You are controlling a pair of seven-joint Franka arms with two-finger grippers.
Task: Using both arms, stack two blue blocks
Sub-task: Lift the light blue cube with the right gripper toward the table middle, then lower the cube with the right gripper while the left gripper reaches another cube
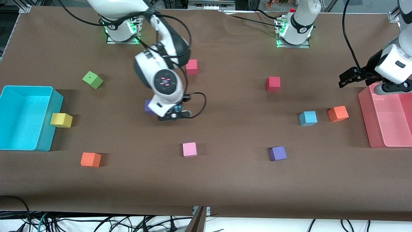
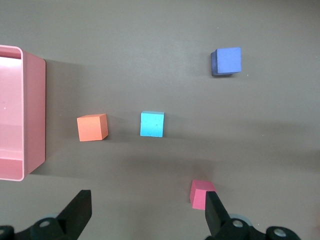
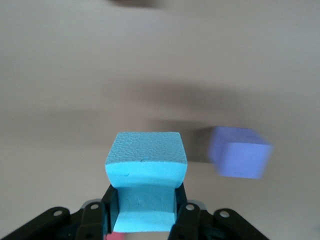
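My right gripper (image 1: 173, 115) is shut on a sky-blue block (image 3: 145, 165) and holds it over the middle of the table, beside a purple cube (image 1: 148, 107). In the right wrist view the fingers (image 3: 95, 215) squeeze the block's sides. The other blue block (image 1: 308, 118) sits on the table toward the left arm's end, next to an orange cube (image 1: 338, 113); it also shows in the left wrist view (image 2: 152, 123). My left gripper (image 1: 346, 78) is open and empty, up in the air beside the pink bin (image 1: 383, 141), apart from that block.
A turquoise bin (image 1: 19, 117) stands at the right arm's end with a yellow cube (image 1: 61, 120) against it. Red cubes (image 1: 191, 67) (image 1: 273, 83), a green cube (image 1: 92, 79), an orange cube (image 1: 90, 159), a pink cube (image 1: 189, 149) and a purple cube (image 1: 277, 153) are scattered about.
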